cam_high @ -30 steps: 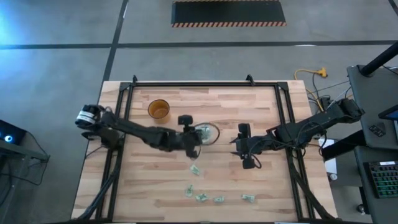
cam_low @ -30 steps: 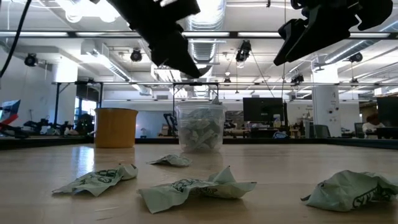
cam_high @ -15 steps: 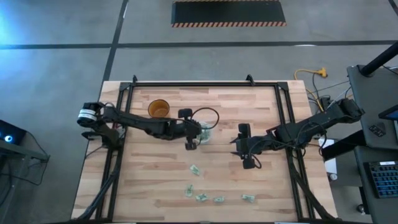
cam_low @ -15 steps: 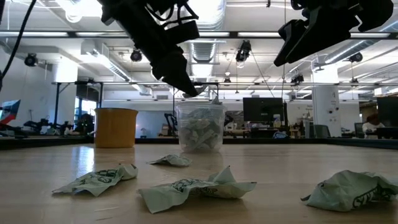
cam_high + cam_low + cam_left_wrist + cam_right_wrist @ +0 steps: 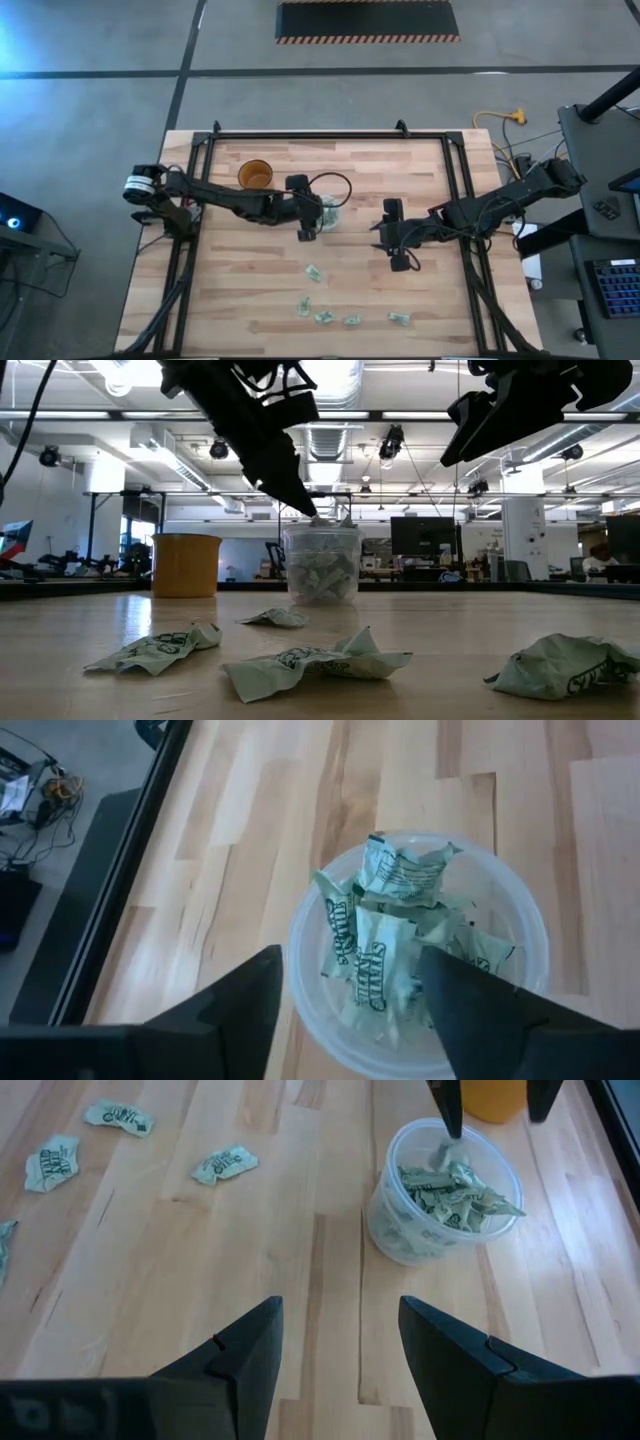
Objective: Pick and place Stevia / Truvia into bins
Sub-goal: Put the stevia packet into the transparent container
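While both pincers gape empty, left pincer (image 5: 309,231) over 1 sachet-filled bin (image 5: 328,214), 5 loose sachets (image 5: 314,273), 1 amber cup (image 5: 255,176), right pincer (image 5: 399,262) near.

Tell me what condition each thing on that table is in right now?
Left gripper: open, over the clear cup.
Right gripper: open, empty, hanging above bare wood.
Clear cup: upright, holding a heap of sachets.
Amber cup: upright, contents not visible.
Loose sachets: five, crumpled, lying on the table in front of the cups.
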`<state>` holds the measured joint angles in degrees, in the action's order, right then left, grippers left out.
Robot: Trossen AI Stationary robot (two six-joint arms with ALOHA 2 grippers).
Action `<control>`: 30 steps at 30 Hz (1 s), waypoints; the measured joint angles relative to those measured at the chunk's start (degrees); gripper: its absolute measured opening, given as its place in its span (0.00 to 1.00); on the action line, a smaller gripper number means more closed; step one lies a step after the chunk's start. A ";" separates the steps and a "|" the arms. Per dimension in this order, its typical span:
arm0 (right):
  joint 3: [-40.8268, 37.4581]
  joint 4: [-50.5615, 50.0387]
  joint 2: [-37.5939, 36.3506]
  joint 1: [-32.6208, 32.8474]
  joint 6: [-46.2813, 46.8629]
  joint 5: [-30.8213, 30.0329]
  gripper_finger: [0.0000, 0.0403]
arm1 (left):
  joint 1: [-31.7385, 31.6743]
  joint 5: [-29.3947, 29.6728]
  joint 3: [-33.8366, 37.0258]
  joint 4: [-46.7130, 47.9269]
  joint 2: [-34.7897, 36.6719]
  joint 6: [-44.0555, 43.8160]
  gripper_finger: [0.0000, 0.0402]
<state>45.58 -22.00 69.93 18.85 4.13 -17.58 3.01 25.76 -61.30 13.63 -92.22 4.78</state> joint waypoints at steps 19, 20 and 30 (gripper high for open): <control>-9.17 29.48 8.97 3.53 0.25 26.33 0.48 | 14.60 -1.36 3.28 11.56 7.21 -10.49 0.59; -9.05 30.97 10.73 4.24 0.23 26.55 0.48 | 15.53 -1.33 3.48 11.22 7.17 -10.47 0.59; 1.51 34.38 27.77 9.14 -1.73 26.86 0.48 | 21.22 -0.63 3.67 10.67 6.98 -12.70 0.59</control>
<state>47.09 12.38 97.71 27.99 2.39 9.28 24.23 25.13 -57.63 24.30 -85.24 -7.92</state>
